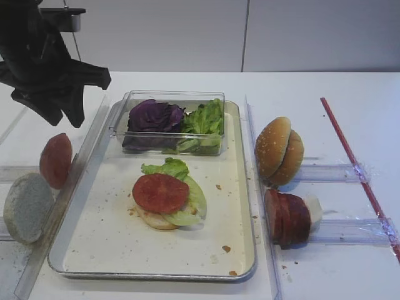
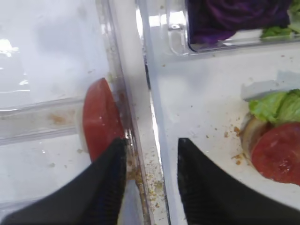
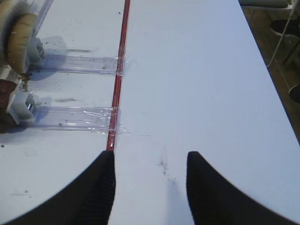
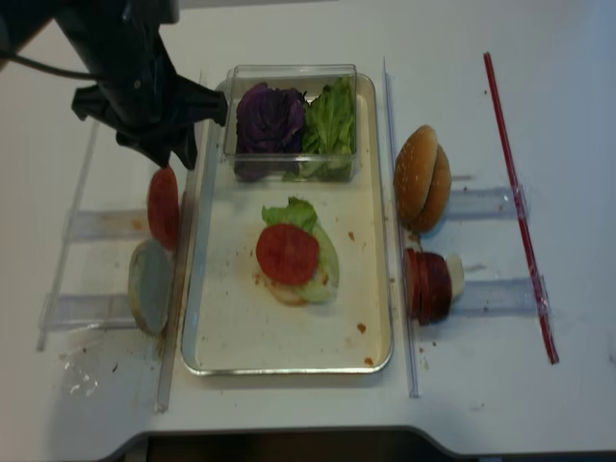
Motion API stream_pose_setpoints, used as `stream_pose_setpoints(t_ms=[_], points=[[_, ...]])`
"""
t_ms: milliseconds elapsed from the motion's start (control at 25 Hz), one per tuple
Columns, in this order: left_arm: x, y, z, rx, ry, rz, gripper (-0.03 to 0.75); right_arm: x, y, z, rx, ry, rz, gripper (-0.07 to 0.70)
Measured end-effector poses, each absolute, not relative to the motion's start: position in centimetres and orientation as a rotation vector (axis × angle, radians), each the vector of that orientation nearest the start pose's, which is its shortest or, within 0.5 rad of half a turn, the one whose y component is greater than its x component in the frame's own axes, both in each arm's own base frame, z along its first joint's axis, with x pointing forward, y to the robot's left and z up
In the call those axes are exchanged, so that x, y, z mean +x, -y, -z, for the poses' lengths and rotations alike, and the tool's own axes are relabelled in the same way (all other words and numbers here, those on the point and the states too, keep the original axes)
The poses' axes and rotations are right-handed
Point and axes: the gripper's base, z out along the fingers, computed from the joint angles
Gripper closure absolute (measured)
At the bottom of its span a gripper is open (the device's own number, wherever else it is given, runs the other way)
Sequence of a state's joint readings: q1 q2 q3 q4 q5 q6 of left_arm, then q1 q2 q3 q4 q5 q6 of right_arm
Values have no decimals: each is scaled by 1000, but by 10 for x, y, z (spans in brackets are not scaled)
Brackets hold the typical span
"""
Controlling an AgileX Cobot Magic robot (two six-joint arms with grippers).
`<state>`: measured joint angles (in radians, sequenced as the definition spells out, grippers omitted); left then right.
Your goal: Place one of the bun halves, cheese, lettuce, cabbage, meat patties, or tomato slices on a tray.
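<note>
The cream tray [image 1: 112, 240] holds a pale bun half topped with lettuce [image 1: 167, 167] and a tomato slice [image 1: 160, 192]. Another tomato slice [image 2: 98, 119] stands on edge in a clear rack left of the tray, with a whitish bun half [image 1: 26, 207] nearer the front. My left gripper [image 2: 151, 143] hangs open over the tray's left rim, its left finger just by that standing slice, nothing between its fingers. Sesame bun halves [image 1: 279, 151] and meat patties [image 1: 287, 217] stand right of the tray. My right gripper [image 3: 150, 157] is open over bare table. The cheese is out of view.
A clear plastic box [image 1: 169, 100] at the tray's far end holds purple cabbage [image 1: 155, 117] and more lettuce [image 1: 205, 120]. Clear rails run along both long sides of the tray. A red strip [image 1: 356, 165] crosses the table at the right. Crumbs dot the tray.
</note>
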<state>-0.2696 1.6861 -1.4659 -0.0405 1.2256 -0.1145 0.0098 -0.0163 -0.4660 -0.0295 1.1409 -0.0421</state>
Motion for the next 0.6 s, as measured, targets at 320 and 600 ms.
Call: stream_pose_setpoints(t_ms=[320,600], points=[[322,58,-319,102,-2873,56,460,-7,3,-261,-51,-2142,54,258],[298,23,-320,23,-2887,25,459,-7,3,-261,-51,-2142,54,258]])
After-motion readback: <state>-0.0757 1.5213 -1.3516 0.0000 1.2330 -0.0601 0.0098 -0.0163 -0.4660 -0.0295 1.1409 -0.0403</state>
